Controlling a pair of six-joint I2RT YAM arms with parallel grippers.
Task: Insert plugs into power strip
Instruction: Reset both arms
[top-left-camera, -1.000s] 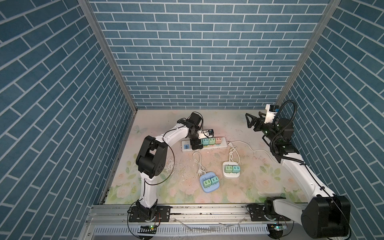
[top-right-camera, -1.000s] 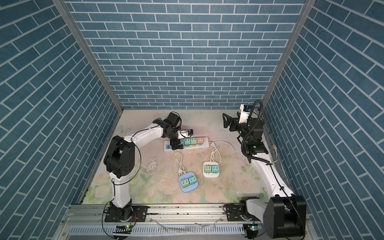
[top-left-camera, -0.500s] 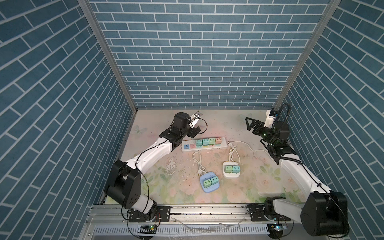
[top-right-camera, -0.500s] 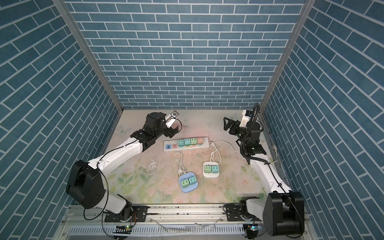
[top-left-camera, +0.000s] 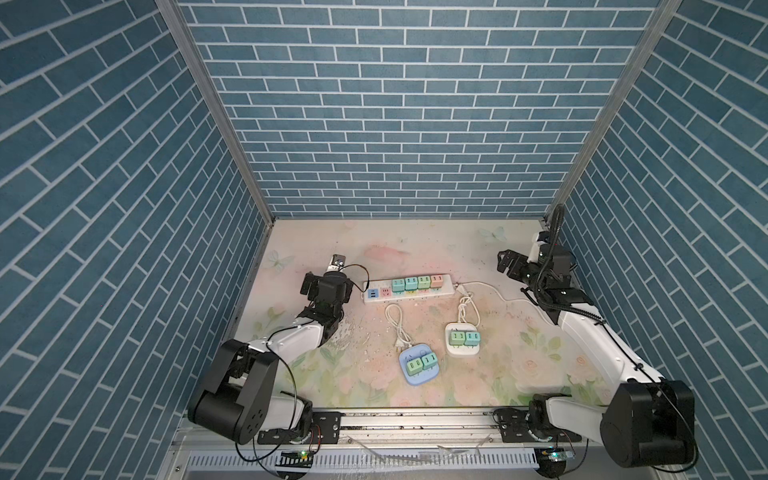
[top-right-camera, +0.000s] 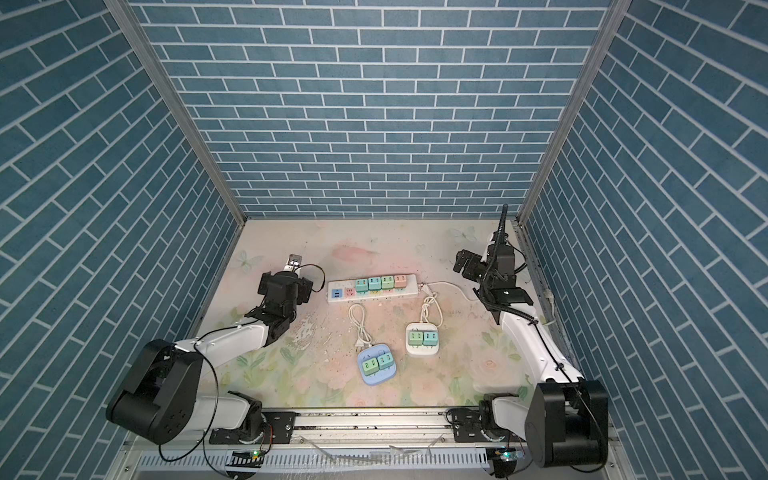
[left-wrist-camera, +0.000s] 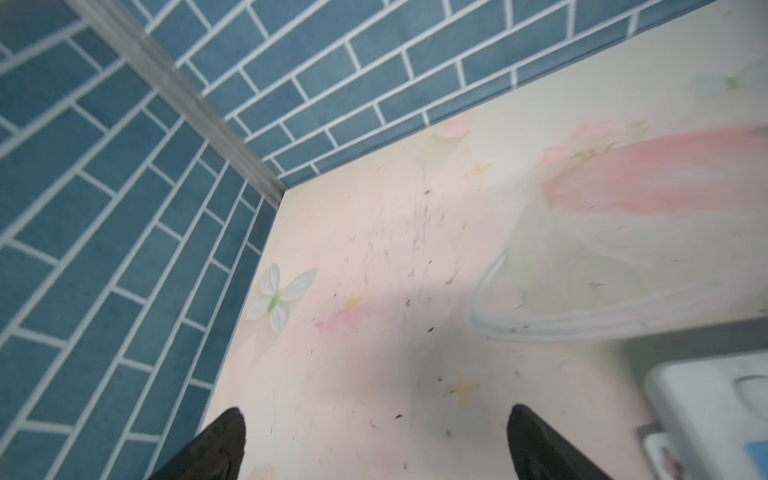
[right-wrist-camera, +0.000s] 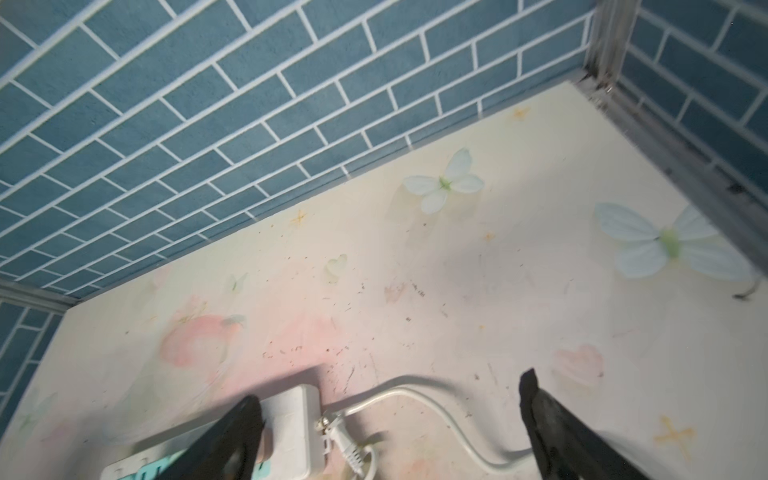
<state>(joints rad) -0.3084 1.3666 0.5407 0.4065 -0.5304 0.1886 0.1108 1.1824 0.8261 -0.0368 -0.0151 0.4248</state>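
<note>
I saw both end effectors with their fingers spread wide and nothing between them. The left end effector (left-wrist-camera: 374, 409) hovered over the bare flowered surface (top-left-camera: 415, 237), pointing toward the back left corner. In both top views it sat left of centre, just beside the left end of the long power strip (top-left-camera: 376, 294). The right end effector (right-wrist-camera: 390, 386) hung right of centre in both top views, well apart from that strip. In the right wrist view, the strip's end and its white cord (right-wrist-camera: 399, 390) lay low in the frame between the fingers.

All eight plugs sat on strips. A row of four plugs (top-left-camera: 411, 283) stood on the long power strip at mid-frame: three teal or green ones, then the pinkish plug (top-left-camera: 436, 281) at the right end. Lower in the frame, a green and teal pair (top-left-camera: 458, 338) stood side by side on the small white strip (top-left-camera: 461, 356). Another green pair (top-left-camera: 415, 364) stood on the blue strip (top-left-camera: 417, 380). A loose coiled cord (top-left-camera: 395, 324) lay between the long strip and the blue one.
</note>
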